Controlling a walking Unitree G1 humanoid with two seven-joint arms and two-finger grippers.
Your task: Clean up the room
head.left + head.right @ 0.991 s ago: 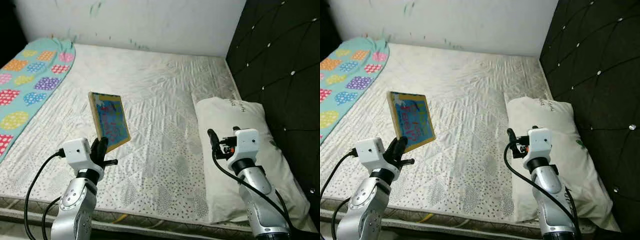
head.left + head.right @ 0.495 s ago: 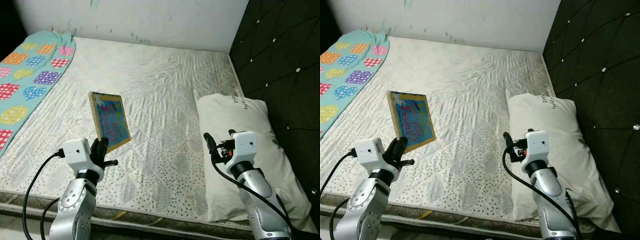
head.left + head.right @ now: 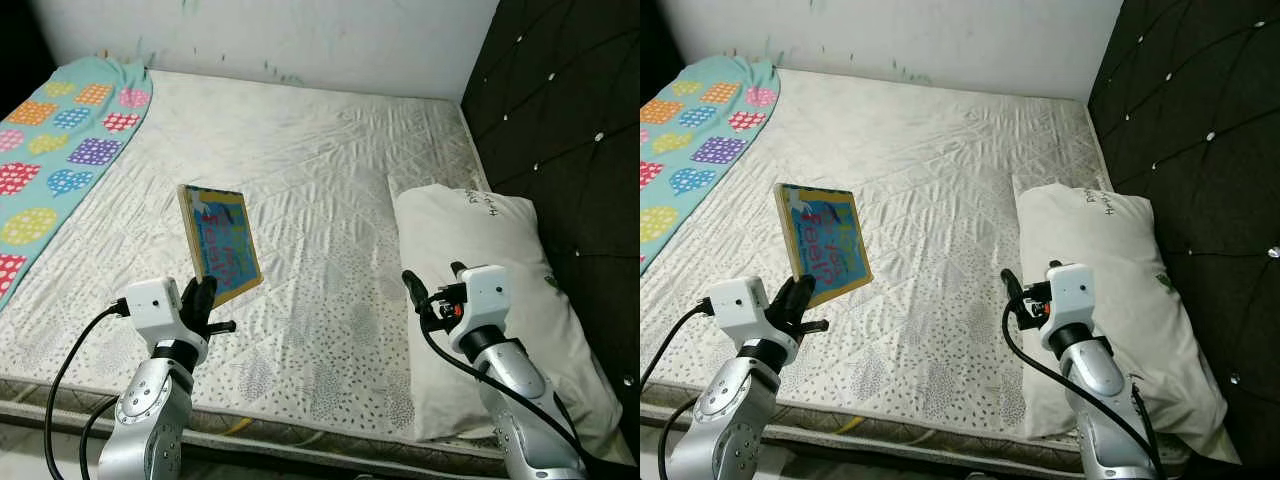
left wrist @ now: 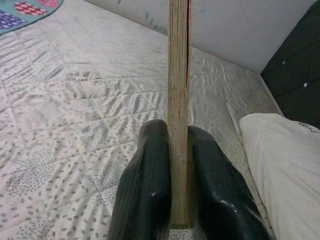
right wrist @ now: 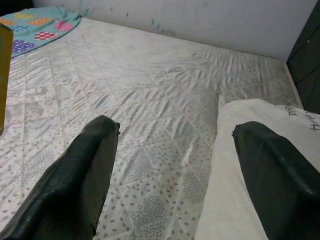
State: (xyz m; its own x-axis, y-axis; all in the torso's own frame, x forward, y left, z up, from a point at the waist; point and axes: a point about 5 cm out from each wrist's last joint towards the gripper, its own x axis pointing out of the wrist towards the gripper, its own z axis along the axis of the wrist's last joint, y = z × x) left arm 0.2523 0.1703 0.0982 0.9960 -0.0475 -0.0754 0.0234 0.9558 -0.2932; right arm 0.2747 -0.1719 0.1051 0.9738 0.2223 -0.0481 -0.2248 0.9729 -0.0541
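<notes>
Book (image 3: pixel 221 244) stands upright above the mattress (image 3: pixel 320 180), your left gripper (image 4: pixel 177 165) clamped on its lower edge. Your right gripper (image 5: pixel 170 175) hovers spread wide beside the pillow (image 3: pixel 490 270).

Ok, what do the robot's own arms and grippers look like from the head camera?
Both arms are silver metal tubes with jointed segments, each ending in a white boxy wrist housing. The left gripper and right gripper have long matte black jaws. Black cables loop from each housing down along the arm. The right housing shows a small red-orange detail beside the jaws.
</notes>
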